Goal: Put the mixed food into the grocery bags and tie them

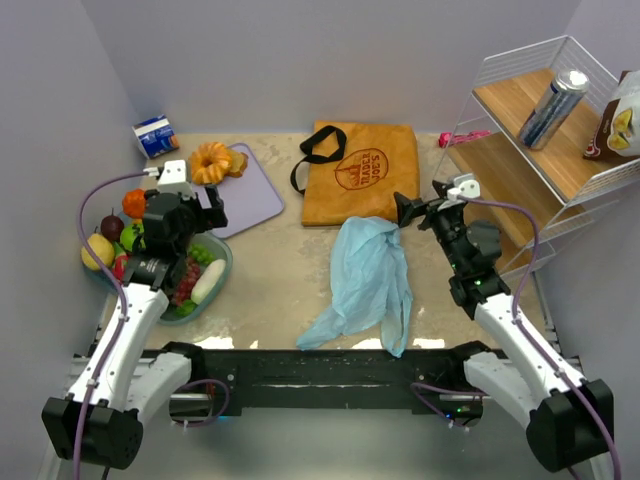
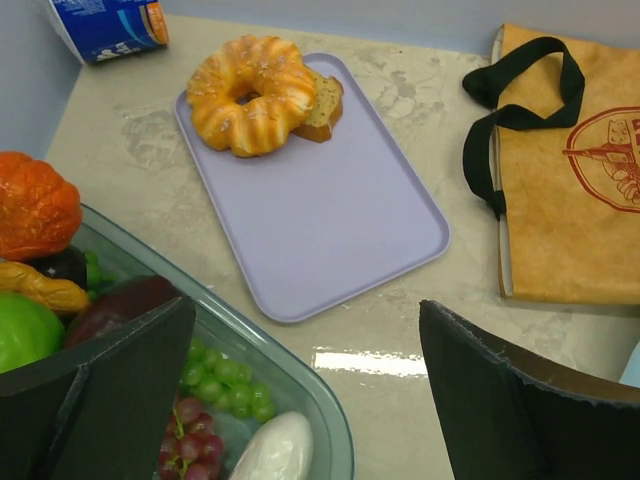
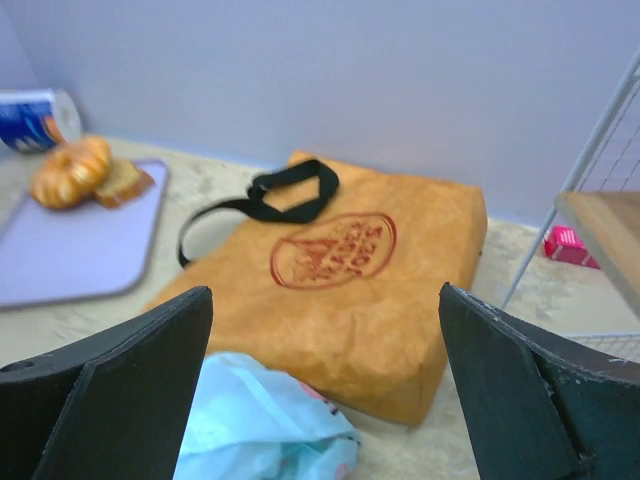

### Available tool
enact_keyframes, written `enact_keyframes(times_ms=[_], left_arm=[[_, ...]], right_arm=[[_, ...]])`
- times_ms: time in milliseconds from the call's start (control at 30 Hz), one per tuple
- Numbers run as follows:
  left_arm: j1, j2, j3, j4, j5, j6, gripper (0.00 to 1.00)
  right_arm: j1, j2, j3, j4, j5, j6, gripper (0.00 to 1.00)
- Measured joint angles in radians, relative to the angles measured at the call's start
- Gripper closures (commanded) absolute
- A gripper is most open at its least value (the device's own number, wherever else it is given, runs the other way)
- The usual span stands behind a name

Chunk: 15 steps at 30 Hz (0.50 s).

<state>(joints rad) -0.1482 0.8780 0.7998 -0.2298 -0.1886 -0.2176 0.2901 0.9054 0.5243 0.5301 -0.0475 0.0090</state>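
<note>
Both claws wide, empty. Left gripper [image 1: 212, 208] above the fruit [image 1: 105, 240] and tub [image 1: 224, 266]; right gripper [image 1: 408, 210] between flat tote [image 1: 365, 170] and crumpled blue bag [image 1: 365, 275]. I'd open a bag mouth first, then load.

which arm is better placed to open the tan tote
Right: the right gripper, open, hangs at the near corner of the tote, facing it. The left gripper is by the fruit tub, farther off.

Plastic bag [image 1: 365, 280] before tote [image 1: 360, 172] (tub [image 1: 227, 270] far left).
</note>
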Motion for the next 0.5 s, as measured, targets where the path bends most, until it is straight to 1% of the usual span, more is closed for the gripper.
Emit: enact_keyframes(times_ms=[67, 167, 267, 333, 400, 500], left_arm=[[0.000, 0.027, 0.026, -0.006, 0.016, -0.007, 0.00], [0.000, 0.071, 0.063, 0.004, 0.042, -0.011, 0.00], [0.000, 0.111, 0.087, 0.034, 0.071, -0.022, 0.00], [0.000, 0.140, 0.105, 0.046, 0.098, -0.025, 0.00], [0.000, 0.154, 0.108, 0.058, 0.129, -0.016, 0.00], [0.001, 0.146, 0.086, 0.076, 0.204, 0.014, 0.00]], right_arm=[[0.000, -0.034, 0.057, -0.078, 0.003, 0.073, 0.01], [0.000, -0.037, 0.172, -0.203, -0.001, 0.160, 0.01], [-0.001, -0.006, 0.259, -0.247, -0.067, 0.192, 0.01], [0.000, 0.037, 0.292, -0.262, -0.133, 0.205, 0.01], [0.012, 0.113, 0.370, -0.340, -0.165, 0.207, 0.01], [0.078, 0.261, 0.515, -0.449, -0.114, 0.179, 0.01]])
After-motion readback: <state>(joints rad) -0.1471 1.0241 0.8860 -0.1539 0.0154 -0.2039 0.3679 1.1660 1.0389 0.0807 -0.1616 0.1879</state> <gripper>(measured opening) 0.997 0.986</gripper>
